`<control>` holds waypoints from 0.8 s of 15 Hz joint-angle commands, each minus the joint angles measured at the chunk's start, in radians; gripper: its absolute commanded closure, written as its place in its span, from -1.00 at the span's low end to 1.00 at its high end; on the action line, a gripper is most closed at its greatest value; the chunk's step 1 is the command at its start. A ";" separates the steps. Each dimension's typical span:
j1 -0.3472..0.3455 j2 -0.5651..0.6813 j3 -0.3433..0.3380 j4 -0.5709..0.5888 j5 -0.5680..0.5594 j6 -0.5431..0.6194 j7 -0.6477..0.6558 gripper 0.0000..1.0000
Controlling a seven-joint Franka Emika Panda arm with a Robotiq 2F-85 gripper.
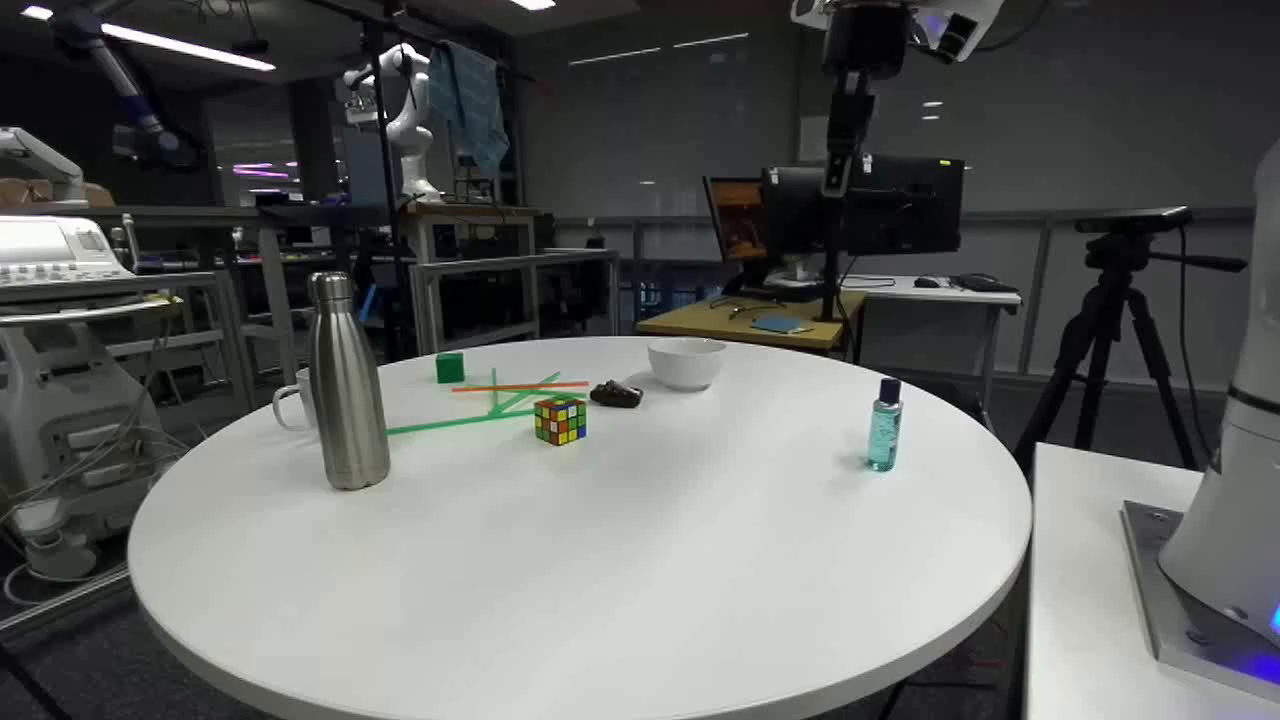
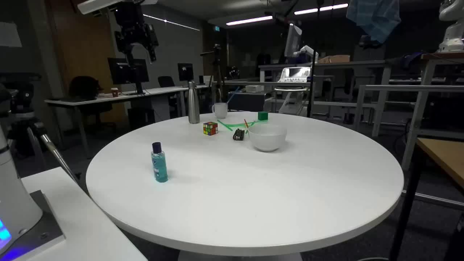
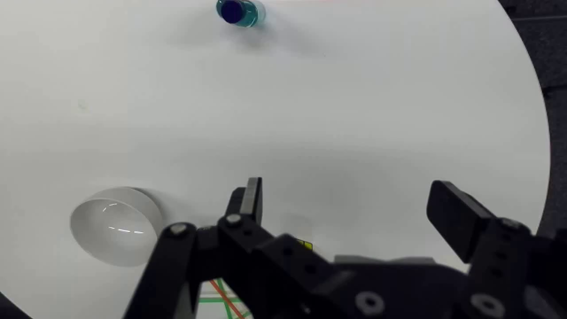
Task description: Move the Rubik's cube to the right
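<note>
The Rubik's cube stands on the white round table, between the steel bottle and the white bowl in an exterior view. It also shows in an exterior view, near the steel bottle. In the wrist view only a small yellow corner of the cube shows; the left finger's linkage hides the rest. My gripper is open and empty, its fingers wide apart with bare table between them. It hangs high above the table in both exterior views, well apart from the cube.
Around the cube are a steel bottle, a white mug, a green block, green and orange sticks, a dark small object and a white bowl. A teal bottle stands nearer the robot base.
</note>
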 commanded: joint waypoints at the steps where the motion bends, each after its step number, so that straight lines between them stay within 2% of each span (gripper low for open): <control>1: 0.004 0.000 -0.003 0.002 -0.002 -0.003 0.002 -1.00; 5: 0.008 0.020 -0.015 -0.001 0.005 0.050 -0.013 -1.00; 12: 0.048 0.188 0.010 0.070 0.013 0.220 -0.019 -1.00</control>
